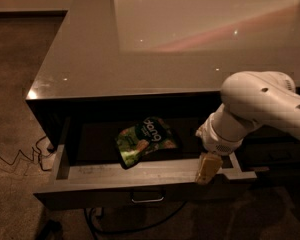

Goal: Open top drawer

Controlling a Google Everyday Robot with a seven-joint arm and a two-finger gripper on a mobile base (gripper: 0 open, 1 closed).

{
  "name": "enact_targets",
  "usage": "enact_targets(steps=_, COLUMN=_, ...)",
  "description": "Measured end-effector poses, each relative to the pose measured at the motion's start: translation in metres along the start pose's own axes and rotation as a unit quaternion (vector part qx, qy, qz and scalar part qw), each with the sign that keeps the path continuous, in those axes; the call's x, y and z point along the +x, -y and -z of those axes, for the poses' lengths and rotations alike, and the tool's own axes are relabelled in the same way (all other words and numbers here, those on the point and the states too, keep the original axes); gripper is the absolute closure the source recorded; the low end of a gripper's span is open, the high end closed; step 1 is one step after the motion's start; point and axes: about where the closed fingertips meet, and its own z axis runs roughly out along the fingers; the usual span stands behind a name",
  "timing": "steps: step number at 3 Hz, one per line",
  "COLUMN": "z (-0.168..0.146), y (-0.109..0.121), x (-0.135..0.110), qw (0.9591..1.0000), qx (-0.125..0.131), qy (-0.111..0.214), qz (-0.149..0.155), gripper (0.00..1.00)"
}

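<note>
The top drawer is pulled out from under the glossy grey cabinet top. Its dark front carries a small metal pull handle at centre. Its scuffed grey walls and floor show. A green snack bag lies inside on the floor. My gripper hangs from the white arm over the drawer's front rim, to the right of the handle and above it. It touches nothing that I can see.
Other dark drawer fronts sit to the right behind the arm. Black cables trail on the brown carpet at the left and under the drawer.
</note>
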Motion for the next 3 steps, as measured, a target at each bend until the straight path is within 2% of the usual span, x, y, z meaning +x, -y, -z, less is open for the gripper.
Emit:
enact_targets(steps=1, z=0.004, y=0.009, x=-0.003, qw=0.9999, qx=0.01, qy=0.01, qz=-0.001, gripper=0.42)
enact_targets(steps=2, z=-0.005, y=0.019, x=-0.006, qw=0.9997, qx=0.01, qy=0.02, qz=-0.007, gripper=0.65)
enact_targets(steps=3, z=-0.024, y=0.027, x=-0.011, qw=0.9998, qx=-0.002, qy=0.02, qz=-0.008, gripper=0.88)
